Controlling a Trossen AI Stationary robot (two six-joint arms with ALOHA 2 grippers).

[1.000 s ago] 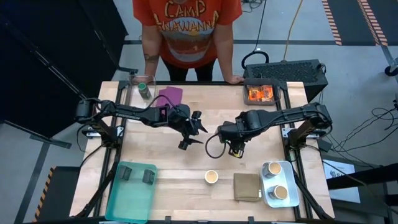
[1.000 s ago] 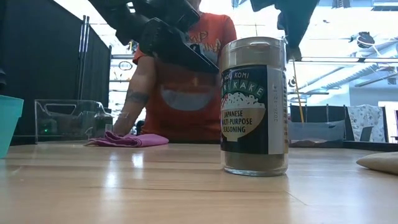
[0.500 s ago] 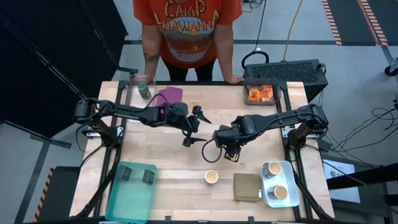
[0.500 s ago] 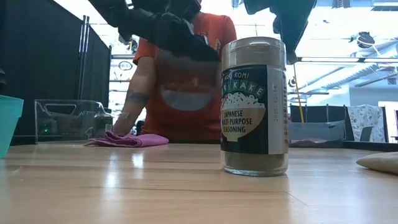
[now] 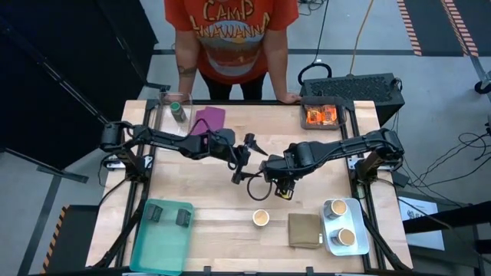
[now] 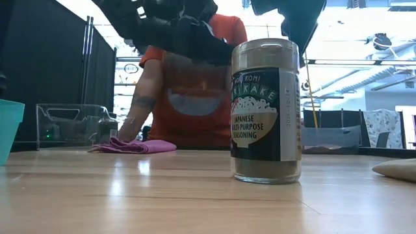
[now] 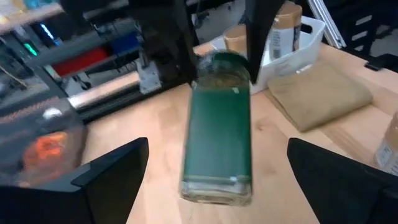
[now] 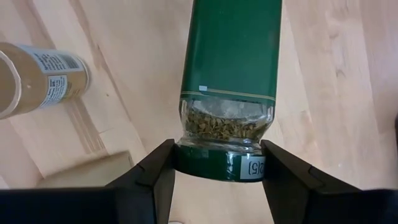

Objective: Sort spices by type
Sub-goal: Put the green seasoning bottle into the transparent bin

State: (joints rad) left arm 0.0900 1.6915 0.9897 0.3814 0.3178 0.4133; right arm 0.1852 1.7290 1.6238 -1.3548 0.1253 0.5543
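Green-labelled glass jar (image 8: pixel 227 74) hangs by its lid in the right claw (image 8: pixel 219 163), clenched on it over the table's (image 5: pixel 230 207) middle. Beyond, the left claw (image 5: pixel 247 157) gapes released, seemingly awaiting a handover of the right claw's green-labelled jar.

Both arms are built of dark, nearly black segments joined by rounded housings, each rising from a black base bolted to the metal frame along the side edges of the wooden table (image 5: pixel 230 211). A black cable loops out beneath the right arm's wrist. The left gripper (image 7: pixel 217 180) has two broad, flat, matt-black fingers. The right gripper (image 8: pixel 217 163) has similar dark, angular fingers.
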